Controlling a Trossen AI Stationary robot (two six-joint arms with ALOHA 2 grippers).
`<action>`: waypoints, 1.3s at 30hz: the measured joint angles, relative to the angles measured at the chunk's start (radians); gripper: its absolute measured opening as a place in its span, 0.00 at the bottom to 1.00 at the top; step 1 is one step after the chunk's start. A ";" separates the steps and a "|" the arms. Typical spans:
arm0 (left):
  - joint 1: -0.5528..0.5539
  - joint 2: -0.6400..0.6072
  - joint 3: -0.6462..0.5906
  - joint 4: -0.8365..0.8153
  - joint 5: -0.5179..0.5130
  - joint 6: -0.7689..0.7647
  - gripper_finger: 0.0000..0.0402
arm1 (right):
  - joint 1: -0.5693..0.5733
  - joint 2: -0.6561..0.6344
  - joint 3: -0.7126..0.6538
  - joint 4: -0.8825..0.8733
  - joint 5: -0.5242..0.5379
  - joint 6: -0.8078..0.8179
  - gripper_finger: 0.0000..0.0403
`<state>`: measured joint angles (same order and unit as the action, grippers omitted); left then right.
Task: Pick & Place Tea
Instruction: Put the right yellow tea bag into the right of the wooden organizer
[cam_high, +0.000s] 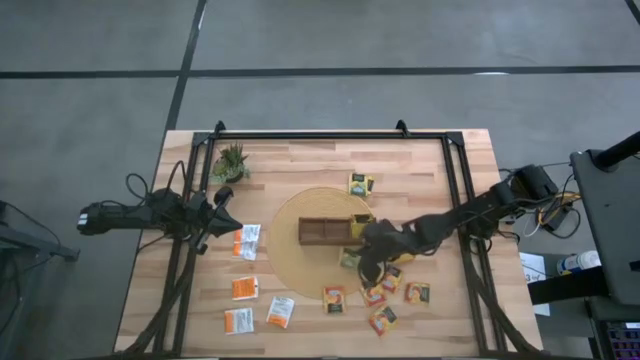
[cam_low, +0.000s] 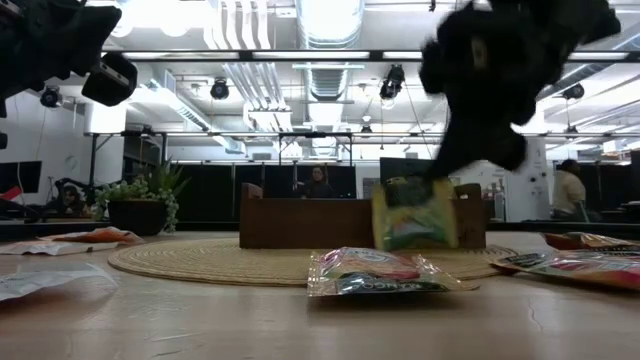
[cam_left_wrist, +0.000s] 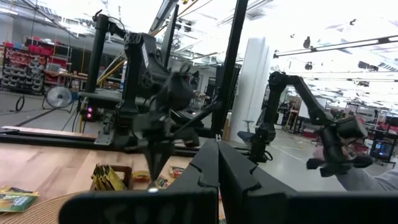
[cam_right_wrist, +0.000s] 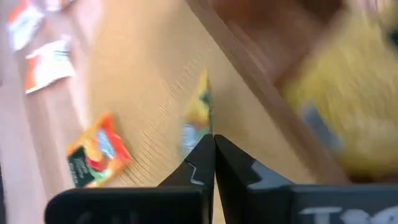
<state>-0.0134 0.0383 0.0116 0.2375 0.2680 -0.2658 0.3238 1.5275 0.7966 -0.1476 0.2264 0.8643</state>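
The right gripper (cam_high: 362, 262) is positioned over the near edge of the round woven mat (cam_high: 290, 262), just in front of the wooden tray (cam_high: 322, 231). Its fingers (cam_right_wrist: 214, 163) are closed edge-on around a yellow-green tea sachet (cam_right_wrist: 198, 115). In the low view the same sachet (cam_low: 414, 212) is seen hanging upright beneath the gripper, in front of the tray's right end; whether its lower edge touches the mat cannot be determined from that view.

The left gripper (cam_high: 222, 196) is held near the table's left side, just beside the potted plant (cam_high: 231, 161), with its fingers (cam_left_wrist: 217, 171) pressed together and nothing between them.

The tray is placed at the centre of the mat. A yellow-green sachet (cam_high: 359, 220) is seen at its right end.

The remaining sachets are distributed as follows:
- Two yellow-green sachets lie just beyond the far right edge of the mat.
- Two white-and-orange sachets (cam_high: 247, 241) lie together left of the mat.
- One orange sachet (cam_high: 245, 288) and two white-and-orange ones (cam_high: 239, 320) (cam_high: 280, 312) lie towards the near left corner.
- A cluster of orange-brown sachets (cam_high: 382, 319) is spread on the table at the near right of the mat, close below the right gripper.
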 joint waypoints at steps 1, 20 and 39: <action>0.000 0.000 0.000 0.000 0.000 0.000 0.00 | 0.010 0.000 0.019 -0.005 0.028 -0.061 0.02; 0.000 0.000 0.000 0.000 0.000 0.000 0.00 | 0.117 0.001 0.196 -0.403 0.470 -0.445 0.02; 0.000 0.000 0.000 0.000 0.000 0.000 0.00 | 0.117 -0.015 0.148 -0.431 0.610 -0.504 0.02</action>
<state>-0.0135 0.0380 0.0117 0.2377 0.2681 -0.2658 0.4404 1.5120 0.9449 -0.5785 0.8361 0.3606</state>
